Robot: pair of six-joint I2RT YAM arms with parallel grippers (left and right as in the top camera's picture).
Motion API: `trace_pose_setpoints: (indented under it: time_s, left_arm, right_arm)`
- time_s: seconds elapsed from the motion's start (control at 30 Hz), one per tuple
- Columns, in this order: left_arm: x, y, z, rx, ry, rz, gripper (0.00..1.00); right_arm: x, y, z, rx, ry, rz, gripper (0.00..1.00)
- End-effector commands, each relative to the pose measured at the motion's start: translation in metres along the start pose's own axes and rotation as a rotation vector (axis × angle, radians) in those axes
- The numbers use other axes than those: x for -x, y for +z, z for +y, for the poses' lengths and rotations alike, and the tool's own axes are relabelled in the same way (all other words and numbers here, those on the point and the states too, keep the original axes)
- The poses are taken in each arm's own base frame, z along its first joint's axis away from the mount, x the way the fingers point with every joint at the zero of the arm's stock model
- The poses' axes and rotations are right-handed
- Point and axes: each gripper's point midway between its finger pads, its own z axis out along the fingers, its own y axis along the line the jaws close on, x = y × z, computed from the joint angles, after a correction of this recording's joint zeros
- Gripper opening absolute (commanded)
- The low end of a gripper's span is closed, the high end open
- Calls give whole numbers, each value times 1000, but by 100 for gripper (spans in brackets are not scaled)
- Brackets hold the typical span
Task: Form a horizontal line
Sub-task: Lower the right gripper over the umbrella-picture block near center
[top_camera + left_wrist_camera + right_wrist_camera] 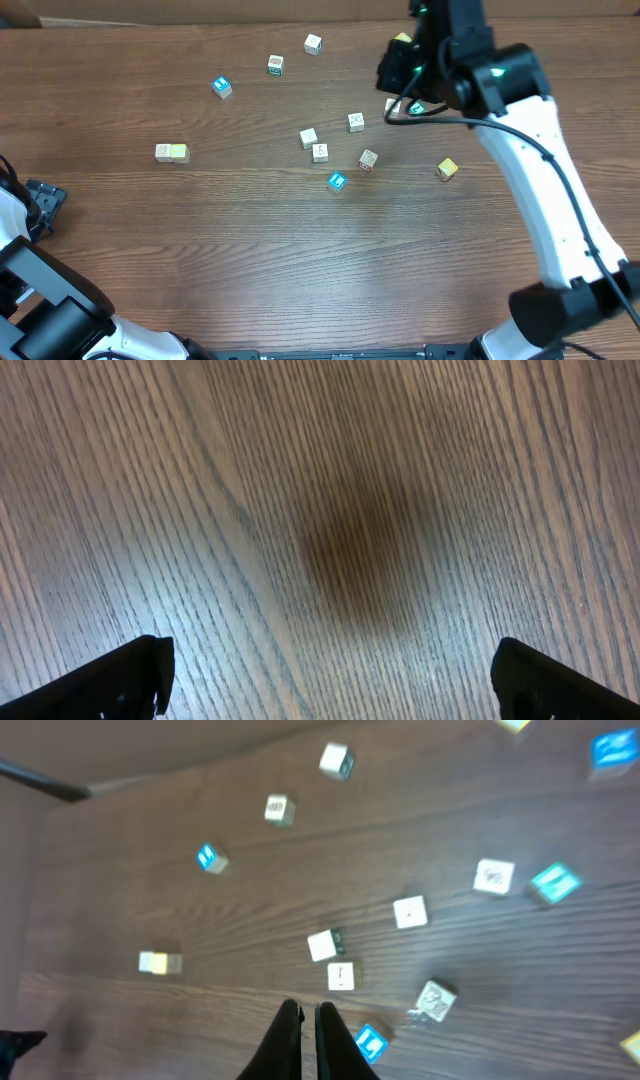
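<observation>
In the right wrist view, the right gripper (307,1010) is pinched fully shut on nothing, above loose cubes; the horizontal line (160,962) lies to its left, blurred. In the left wrist view, the left gripper (330,660) gapes wide and empty over bare table (340,510). Overhead, the line is so far only a white and a yellow cube touching, at the left. I judge the step to be fetching a third; the right jaws must open over a white cube (320,152).

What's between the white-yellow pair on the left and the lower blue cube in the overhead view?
Nothing: the overhead view shows bare table between the white-yellow pair and that blue cube. A white cube sits just above that line.
</observation>
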Motion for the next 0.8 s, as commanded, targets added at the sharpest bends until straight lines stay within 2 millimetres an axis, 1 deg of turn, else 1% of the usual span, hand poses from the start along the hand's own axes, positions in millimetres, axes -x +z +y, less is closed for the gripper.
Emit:
trace_pose_setpoints:
  time_s: [0.0,0.07,0.1,0.13,0.17,0.23,0.3,0.4,0.47,0.57,0.7,0.77]
  left_arm:
    - [-3,6,5,28,6,8,99]
    - [-3,6,5,28,6,8,100]
    - [-3,6,5,28,6,8,100]
    - [-3,6,5,28,6,8,100]
    - [-3,6,5,28,6,8,100]
    - [-3,6,5,28,6,8,100]
    - [-3,6,5,28,6,8,99]
    - [-3,6,5,28,6,8,100]
    - [-3,6,5,28,6,8,100]
    - [-3,6,5,28,6,8,99]
    - [-3,6,5,28,6,8,99]
    - [-3,6,5,28,6,8,100]
  right_arm:
    - [-21,40,4,-35,-10,85,8]
    - [-29,57,1,-65,-20,112,36]
    - [-34,67,0,-79,-25,130,48]
    - [-39,76,0,-86,-30,148,59]
    - [-44,85,-1,-93,-35,167,66]
    - [-55,105,-2,-108,-48,205,70]
    - [-67,124,-3,-120,-57,239,69]
    - [-84,148,-5,-140,-69,288,69]
    - [-96,160,-6,-151,-80,319,68]
    - [-115,176,-4,-158,-149,368,68]
    - [-136,189,0,-175,-223,406,68]
    - [-143,195,-2,-205,-264,412,68]
